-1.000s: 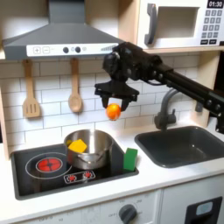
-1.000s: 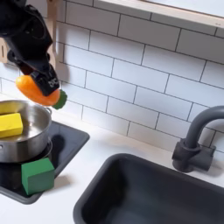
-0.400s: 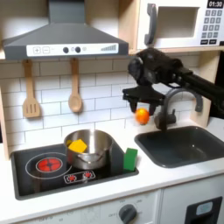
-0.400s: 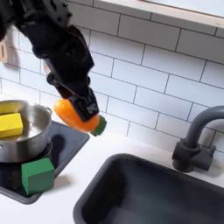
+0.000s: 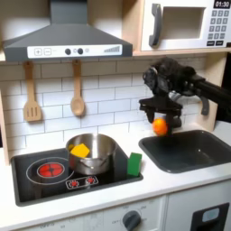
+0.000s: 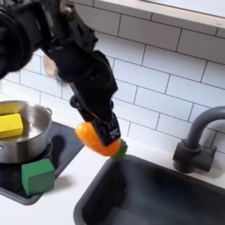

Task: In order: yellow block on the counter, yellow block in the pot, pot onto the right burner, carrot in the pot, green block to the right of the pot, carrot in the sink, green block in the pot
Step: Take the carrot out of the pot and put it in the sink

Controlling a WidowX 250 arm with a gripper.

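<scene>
My gripper [image 5: 161, 124] [image 6: 99, 136] is shut on the orange carrot [image 5: 160, 127] [image 6: 93, 140], holding it in the air above the left edge of the dark sink [image 5: 194, 152] [image 6: 167, 195] in both exterior views. The carrot's green tip points toward the basin in the second exterior view. The steel pot [image 5: 93, 153] [image 6: 19, 134] stands on the stovetop with the yellow block [image 5: 80, 150] [image 6: 10, 125] inside it. The green block [image 5: 134, 163] [image 6: 37, 176] stands to the right of the pot at the stove's edge. The off-white counter [image 5: 153, 184] [image 6: 75, 189] runs between stove and sink.
A dark curved faucet [image 5: 171, 115] [image 6: 195, 141] rises behind the sink, close to the gripper. The black stovetop [image 5: 45, 171] has a red burner on the first exterior view's left. Two wooden utensils [image 5: 32, 97] hang on the tiled wall. A microwave [image 5: 185, 25] sits above.
The gripper has carried the carrot rightward in both exterior views, from above the pot area to over the sink's left edge, and somewhat lower. Pot and blocks stayed put.
</scene>
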